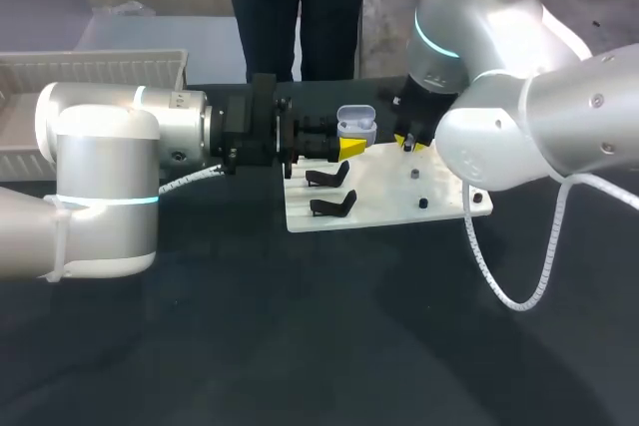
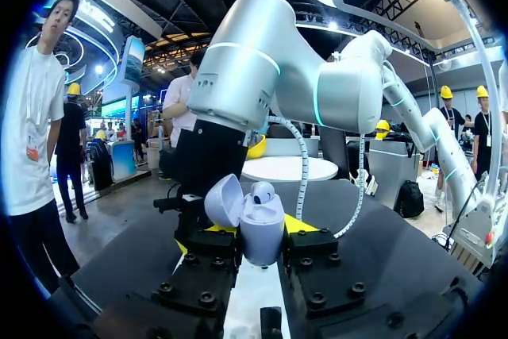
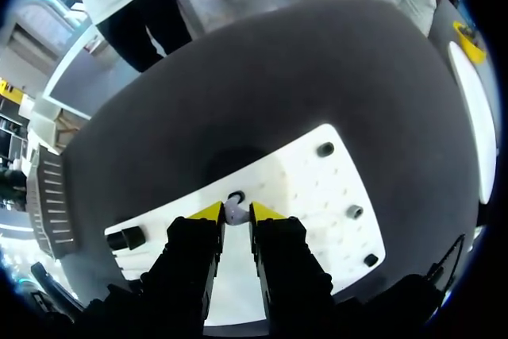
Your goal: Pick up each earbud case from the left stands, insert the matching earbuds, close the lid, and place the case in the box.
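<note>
Currently the left tool (image 2: pixel 260 232) is clamping the earbud case (image 2: pixel 262 245), with one yellow-tipped finger pressing on each side of the case's rounded body. The case is sitting upright between those fingers, and its lid (image 2: pixel 224 200) is standing open, tipping away to one side. A seated earbud (image 2: pixel 263 192) is showing in the open top of the case. In the head view this tool is reaching in level from the left and is holding the case above the far left corner of a white board (image 1: pixel 389 202).

Just to the right of the case, the right tool (image 3: pixel 236 209) is pointing down at the far edge of the same board. Its two fingers are standing close together, and a second earbud (image 3: pixel 233 212) is filling the narrow gap between the yellow tips. As far as the wrist view shows, this small pale piece is touching both tips, so the tool is gripping it right at the board's surface.

Moving outward, two black stands (image 1: pixel 329 179) are sitting one behind the other on the left part of the board, nearer than the held case. A few small dark pegs (image 3: pixel 325 149) are standing on the board's right part, well apart from the right tool.

The board is lying flat on the dark bench (image 1: pixel 300 346). A white slatted box (image 1: pixel 95 72) is resting at the bench's far left, well apart from both tools and the case.
</note>
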